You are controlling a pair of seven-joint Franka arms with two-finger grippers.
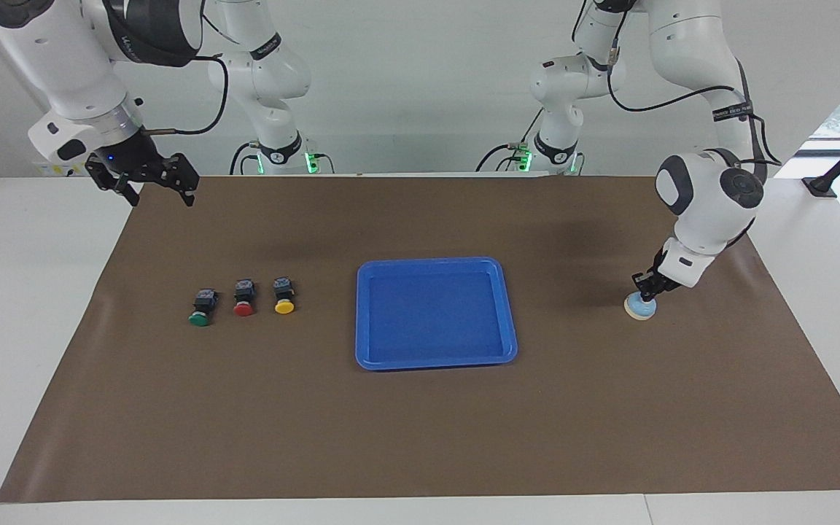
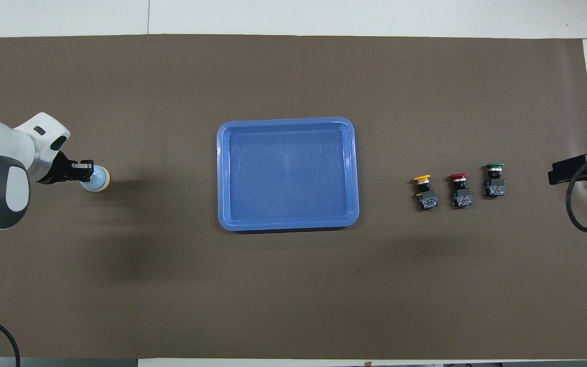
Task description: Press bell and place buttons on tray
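Note:
The light blue bell (image 1: 640, 307) stands on the brown mat toward the left arm's end of the table. My left gripper (image 1: 647, 292) is shut, with its tips down on the bell's top; the overhead view shows it (image 2: 84, 171) over the bell (image 2: 98, 179) too. The green button (image 1: 202, 308), red button (image 1: 243, 299) and yellow button (image 1: 284, 296) lie in a row toward the right arm's end. The blue tray (image 1: 363, 321) is empty at the middle. My right gripper (image 1: 149, 184) hangs open above the mat's edge, well apart from the buttons.
The brown mat (image 1: 420, 437) covers most of the white table. In the overhead view the tray's rim (image 2: 220, 173) lies between the bell and the yellow (image 2: 423, 189), red (image 2: 459, 188) and green (image 2: 494, 178) buttons. A cable (image 2: 581, 204) hangs by the right gripper (image 2: 574, 171).

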